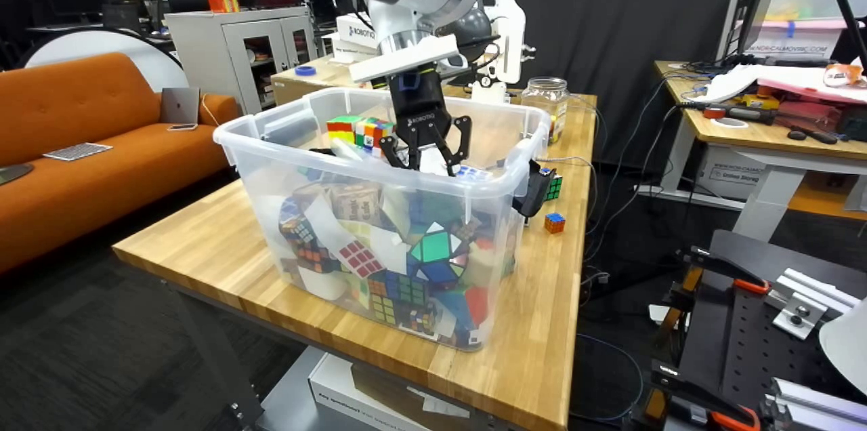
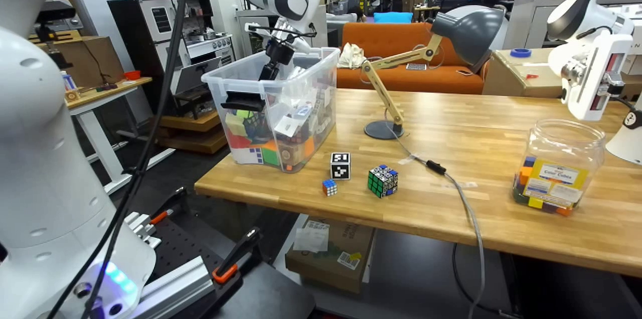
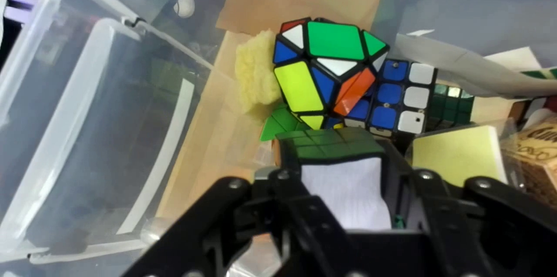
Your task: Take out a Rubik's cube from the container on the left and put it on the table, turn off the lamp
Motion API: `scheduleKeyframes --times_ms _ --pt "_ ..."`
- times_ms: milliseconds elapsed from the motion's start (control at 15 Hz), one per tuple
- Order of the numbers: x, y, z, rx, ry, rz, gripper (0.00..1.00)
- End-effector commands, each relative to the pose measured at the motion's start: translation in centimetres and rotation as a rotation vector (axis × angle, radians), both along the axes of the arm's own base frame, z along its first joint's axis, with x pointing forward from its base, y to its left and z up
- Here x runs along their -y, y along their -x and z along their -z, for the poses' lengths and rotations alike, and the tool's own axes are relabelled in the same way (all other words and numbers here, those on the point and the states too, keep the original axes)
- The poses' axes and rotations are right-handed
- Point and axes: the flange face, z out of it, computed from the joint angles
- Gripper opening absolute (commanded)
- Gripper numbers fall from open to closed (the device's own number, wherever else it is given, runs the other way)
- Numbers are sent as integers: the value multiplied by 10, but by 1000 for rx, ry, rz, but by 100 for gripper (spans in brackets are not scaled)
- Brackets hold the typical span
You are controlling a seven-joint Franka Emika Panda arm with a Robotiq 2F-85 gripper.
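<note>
Inside the translucent container [image 1: 366,168] on the wooden table [image 2: 466,128], my gripper [image 3: 341,150] has its jaws either side of a green-and-white cube [image 3: 343,190], partly masked by my own fingers; whether it grips, I cannot tell. In an exterior view, the rim veils my tips. Open room lies toward one wall; a many-coloured puzzle [image 3: 330,65] sits close. The lamp [image 2: 464,30] stands near the container.

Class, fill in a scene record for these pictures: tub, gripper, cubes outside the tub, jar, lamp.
Tub: on the wooden table, holding jumbled cubes
Gripper: reaching into the tub, jaws either side of a green-topped cube; whether it grips, cannot tell
Outside the tub: black-and-white cube, small cube, green-sided cube, all on the table
Jar: on the table, coloured blocks inside
Lamp: on the table; lit or not, cannot tell
</note>
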Motion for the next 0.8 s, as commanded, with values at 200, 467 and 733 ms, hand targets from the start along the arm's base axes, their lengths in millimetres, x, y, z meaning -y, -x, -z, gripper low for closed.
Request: scheduleKeyframes --times_ms 200,467,733 --pt "-18 7 -49 129 -100 -99 22" --pt "-18 13 -84 203 -118 -125 22" --pt "-7 23 -121 294 -116 -120 22"
